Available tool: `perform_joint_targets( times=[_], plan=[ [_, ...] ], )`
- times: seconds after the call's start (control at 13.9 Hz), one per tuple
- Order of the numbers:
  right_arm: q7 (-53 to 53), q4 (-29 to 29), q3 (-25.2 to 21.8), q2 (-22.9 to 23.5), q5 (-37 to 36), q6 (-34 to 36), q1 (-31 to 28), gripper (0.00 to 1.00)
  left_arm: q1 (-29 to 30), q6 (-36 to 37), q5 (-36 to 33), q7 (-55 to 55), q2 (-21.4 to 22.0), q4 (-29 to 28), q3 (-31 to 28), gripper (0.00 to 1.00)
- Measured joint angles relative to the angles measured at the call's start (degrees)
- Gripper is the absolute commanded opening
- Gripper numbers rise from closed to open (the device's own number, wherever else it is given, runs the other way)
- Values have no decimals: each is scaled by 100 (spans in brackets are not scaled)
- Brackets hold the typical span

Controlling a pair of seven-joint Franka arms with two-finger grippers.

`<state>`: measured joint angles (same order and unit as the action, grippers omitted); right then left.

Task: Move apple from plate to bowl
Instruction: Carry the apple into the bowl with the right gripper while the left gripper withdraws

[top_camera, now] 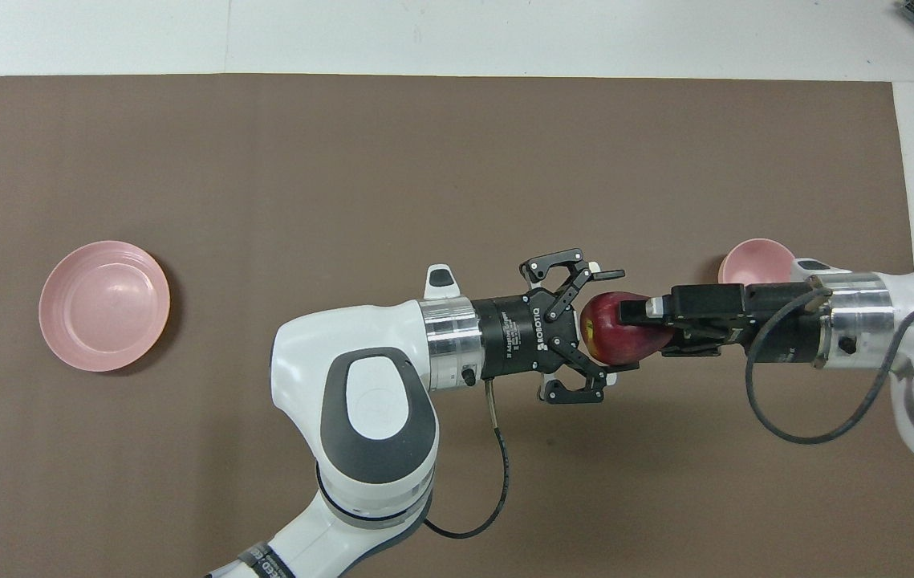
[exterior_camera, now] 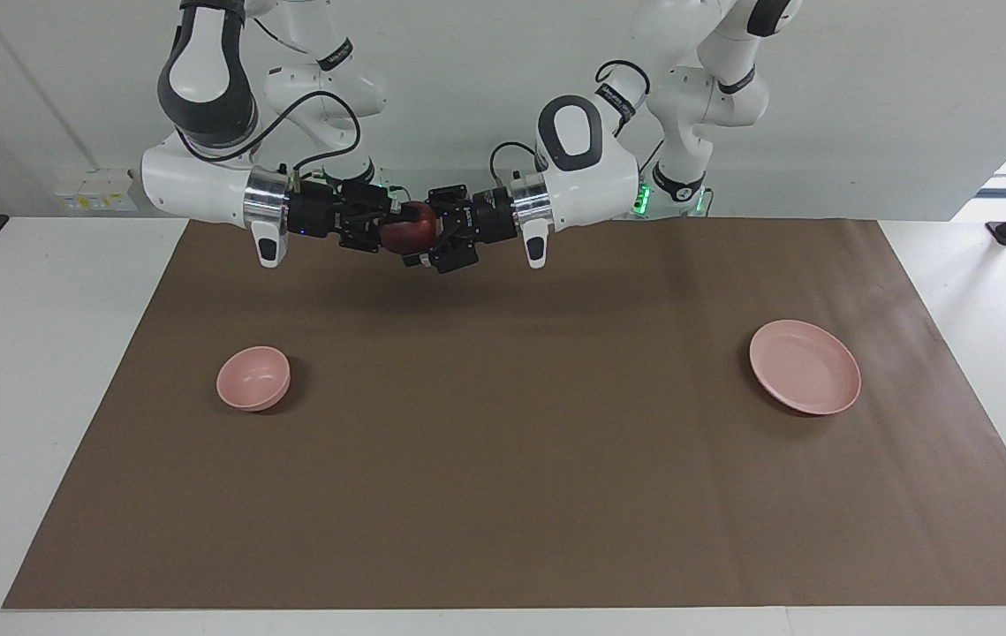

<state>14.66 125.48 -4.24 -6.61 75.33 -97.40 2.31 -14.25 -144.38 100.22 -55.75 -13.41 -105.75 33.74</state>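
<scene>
The dark red apple point(exterior_camera: 405, 228) point(top_camera: 615, 333) is up in the air over the brown mat, between my two grippers. My right gripper point(exterior_camera: 389, 226) point(top_camera: 635, 323) is shut on the apple, with one finger across its top. My left gripper point(exterior_camera: 423, 237) point(top_camera: 607, 325) faces it with its fingers spread wide on either side of the apple, not pressing it. The pale pink plate point(exterior_camera: 805, 367) point(top_camera: 103, 305) lies empty toward the left arm's end of the table. The small pink bowl point(exterior_camera: 253, 378) point(top_camera: 755, 258) stands empty toward the right arm's end, partly covered by my right arm in the overhead view.
The brown mat point(exterior_camera: 511, 477) point(top_camera: 392, 160) covers most of the white table point(exterior_camera: 26, 353). Nothing else lies on it.
</scene>
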Motion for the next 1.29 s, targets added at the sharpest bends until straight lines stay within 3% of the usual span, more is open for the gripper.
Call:
perform_joint_targets(
  times=[0.22, 0.43, 0.72, 1.01, 1.29],
  plan=[
    [6, -196, -6, 121, -442, 0, -177, 0, 243, -36, -479, 0, -1, -82, -32, 100],
    [102, -402, -27, 239, -1407, 43, -527, 0, 563, -38, -951, 0, -12, -132, -75, 100],
    [213, -1142, -49, 682, -2959, -32, -922, 0, 714, -40, -1393, 1, -22, -191, -89, 100],
    [225, -1501, -5, 1041, -4555, -1009, -741, 0, 966, -44, -2220, 3, -27, -310, -102, 100],
    [224, -1531, 7, 1246, -6267, -2082, -306, 0, 1329, -28, -3589, 0, -51, -382, -104, 100]
  ],
)
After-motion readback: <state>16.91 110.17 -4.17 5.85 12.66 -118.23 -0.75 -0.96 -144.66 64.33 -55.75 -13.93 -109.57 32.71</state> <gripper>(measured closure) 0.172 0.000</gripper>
